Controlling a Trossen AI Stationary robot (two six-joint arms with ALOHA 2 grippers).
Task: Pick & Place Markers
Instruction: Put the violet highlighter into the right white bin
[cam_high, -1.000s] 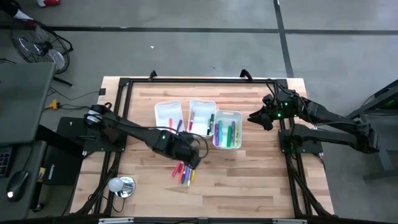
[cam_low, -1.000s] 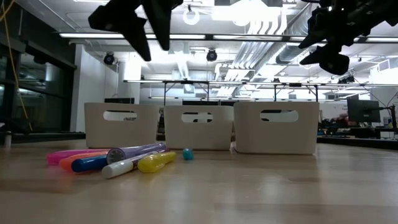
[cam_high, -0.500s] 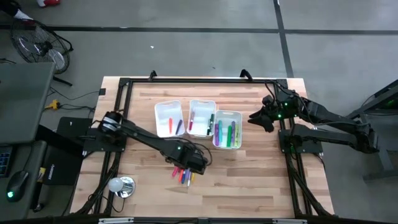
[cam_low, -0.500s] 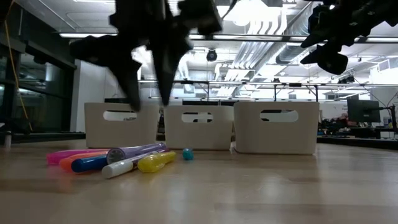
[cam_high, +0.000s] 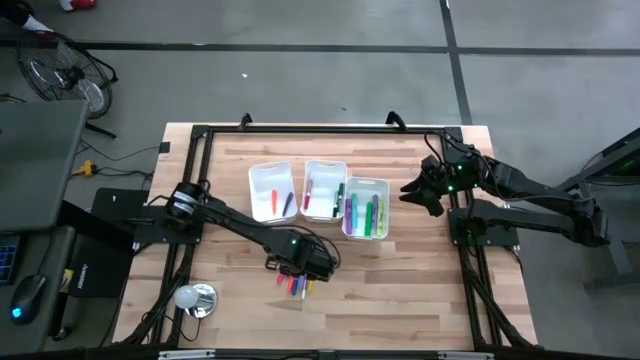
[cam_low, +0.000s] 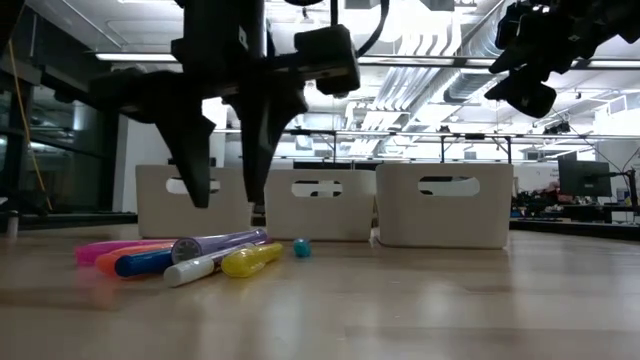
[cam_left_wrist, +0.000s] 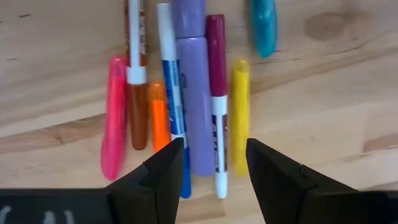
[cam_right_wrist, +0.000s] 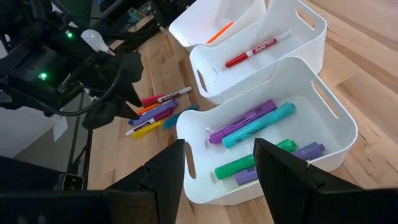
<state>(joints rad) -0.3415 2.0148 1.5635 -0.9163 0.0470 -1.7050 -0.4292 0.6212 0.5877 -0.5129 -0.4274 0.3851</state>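
The left gripper hovers with fingers spread and empty over a loose cluster of coloured felt-tip markers on the wooden desk, before three white plastic bins. The right gripper waits open beside the bins.

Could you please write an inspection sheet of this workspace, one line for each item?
Surface: wooden table, inside a black frame.
Job's things: loose markers lie side by side on the wood; other markers lie in three white bins.
Clutter: a light bulb near the table's front left corner.
Grippers: left gripper open, above the loose markers; right gripper open, raised by the right edge.
Cables: a yellow cable on the floor.
Surroundings: grey floor, a fan.
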